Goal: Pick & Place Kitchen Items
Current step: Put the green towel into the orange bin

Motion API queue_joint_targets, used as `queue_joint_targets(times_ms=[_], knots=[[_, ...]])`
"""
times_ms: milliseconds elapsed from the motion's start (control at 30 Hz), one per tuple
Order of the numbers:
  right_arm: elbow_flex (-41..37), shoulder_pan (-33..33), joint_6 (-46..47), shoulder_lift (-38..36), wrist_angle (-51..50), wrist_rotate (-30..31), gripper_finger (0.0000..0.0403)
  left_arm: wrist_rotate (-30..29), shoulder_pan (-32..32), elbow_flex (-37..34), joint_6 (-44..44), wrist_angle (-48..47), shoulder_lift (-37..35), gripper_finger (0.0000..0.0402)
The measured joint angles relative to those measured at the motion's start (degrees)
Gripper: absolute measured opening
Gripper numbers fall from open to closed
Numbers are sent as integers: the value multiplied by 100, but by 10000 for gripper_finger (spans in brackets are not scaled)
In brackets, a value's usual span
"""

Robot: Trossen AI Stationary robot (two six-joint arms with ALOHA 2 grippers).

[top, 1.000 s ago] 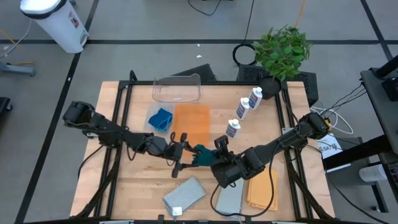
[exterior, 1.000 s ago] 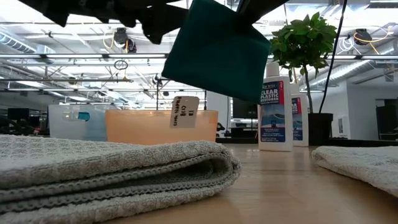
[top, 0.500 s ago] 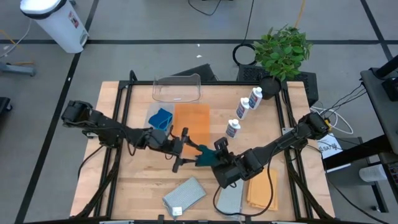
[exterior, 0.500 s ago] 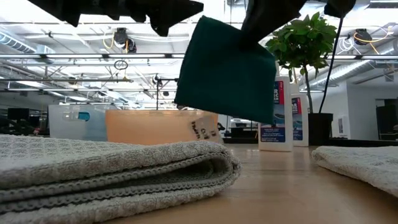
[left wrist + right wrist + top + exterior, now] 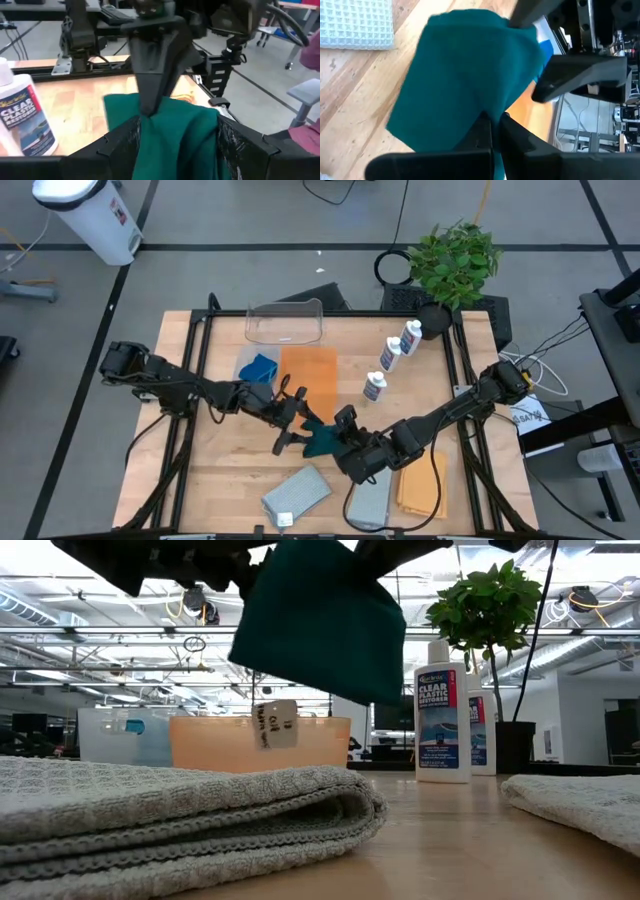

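1. Counting from the high view: three white bottles [image 5: 388, 360] with blue labels stand in a slanted row at the far right of the desk [image 5: 220, 480]; one orange bin stands at far centre, one orange cloth [image 5: 419, 485] at the near right; two grey cloths [image 5: 296, 493] sit at the near edge; one blue sponge [image 5: 260, 370] rests just left of the orange bin; one clear tub [image 5: 285, 322] stands at the far edge.
2. One dark green pad [image 5: 322, 440], a soft, teal-green square hanging in a fold, is held in the air above the desk's centre, between the two arms.
3. The right pincer [image 5: 493, 131] is pinched shut on the dark green pad's upper edge.
4. The left pincer [image 5: 300, 423] stands partly open, its fingers [image 5: 235, 145] either side of the pad; whether they press on it cannot be told.
5. The low view alone shows a white tag [image 5: 276, 724] dangling below the pad, and the pad clear of the desk.
6. The left wrist view shows the right pincer's dark tip meeting the pad.
7. A potted plant [image 5: 456, 262] stands beyond the far right corner.
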Motion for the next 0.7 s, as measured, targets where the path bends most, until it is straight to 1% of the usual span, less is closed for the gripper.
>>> queue_joint_targets(times_ms=[67, 167, 367, 467, 633, 700], knots=[[0, -16, -9, -2, -11, 6, 0, 53, 25, 0, -22, -66, 0, 255], [0, -58, 92, -2, 11, 32, 0, 281, 3, 0, -24, -135, 0, 255], [2, -79, 316, -2, 35, 654, 0, 298, -120, 0, -16, -365, 2, 255], [2, -79, 497, -2, 49, 779, 0, 280, -156, 0, -11, -396, 1, 255], [2, -79, 981, 0, 44, 829, 0, -43, -196, 0, -4, -370, 2, 255], [2, -79, 1336, -2, 68, 1004, 0, -275, -206, 0, 17, -357, 2, 255]])
